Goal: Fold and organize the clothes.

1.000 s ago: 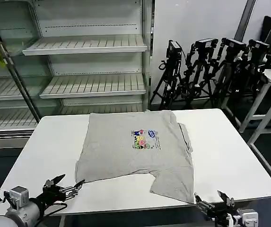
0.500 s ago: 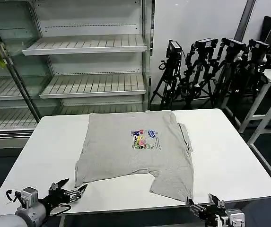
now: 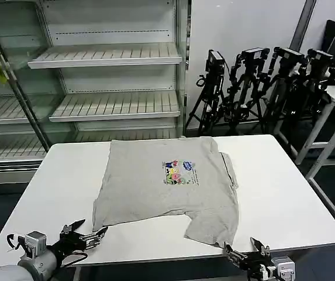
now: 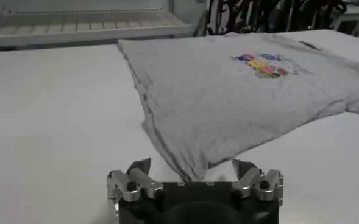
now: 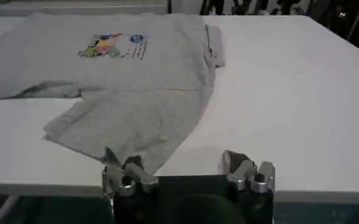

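Right gripper (image 3: 241, 255) edged further left along the table's near edge than half a second before, fingers spread, just short of the grey T-shirt's (image 3: 173, 184) bottom corner. Left gripper (image 3: 85, 235) barely shifted, likewise splayed, just before the shirt's left hem corner. Beyond both, spread flat on the white table (image 3: 284, 199), print up. Further back, shelving (image 3: 106, 58).

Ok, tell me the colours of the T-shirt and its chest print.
The T-shirt is light grey; its chest print is multicolour: blue, pink, yellow and green. The left wrist view shows it best.
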You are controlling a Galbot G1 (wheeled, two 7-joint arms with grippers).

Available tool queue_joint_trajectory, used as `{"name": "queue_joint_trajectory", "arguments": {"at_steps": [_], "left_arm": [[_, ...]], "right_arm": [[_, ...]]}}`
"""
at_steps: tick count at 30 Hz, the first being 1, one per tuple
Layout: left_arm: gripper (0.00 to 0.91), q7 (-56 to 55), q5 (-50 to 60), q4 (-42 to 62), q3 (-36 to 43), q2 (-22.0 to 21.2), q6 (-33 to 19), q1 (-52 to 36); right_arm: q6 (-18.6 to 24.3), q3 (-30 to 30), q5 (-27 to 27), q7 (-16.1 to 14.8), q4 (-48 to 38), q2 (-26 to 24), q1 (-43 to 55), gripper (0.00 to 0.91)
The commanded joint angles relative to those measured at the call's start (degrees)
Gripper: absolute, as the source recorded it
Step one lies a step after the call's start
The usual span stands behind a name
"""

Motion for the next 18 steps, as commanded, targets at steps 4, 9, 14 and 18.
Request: {"name": "queue_joint_trajectory", "arguments": {"at_steps": [4,9,14,18], "left_arm": [[0.907,0.2,0.8,-0.6,-0.4,-1.0,-0.1,-0.1],[0.907,0.4,1.5,0.9,1.0,-1.6,-0.3,-0.9],[0.907,0.5,1.8,1.6,1.7,-1.8,-0.3,-1.3],[0.907,0.5,1.8,2.0,2.2,-1.8,-0.3,-1.8]], "right_arm": [[0.0,5.0,3.8,0.5,5.2,-0.2,-1.2,0.907],[0.0,-0.4,1.4,0.8,2.1,0.5,1.7,0.907],[0.1,-6.3,-0.4,0.3,-1.2,1.0,3.7,0.907],[0.1,-9.6,-1.0,0.2,-3.2,0.7,5.4,0.907]]}}
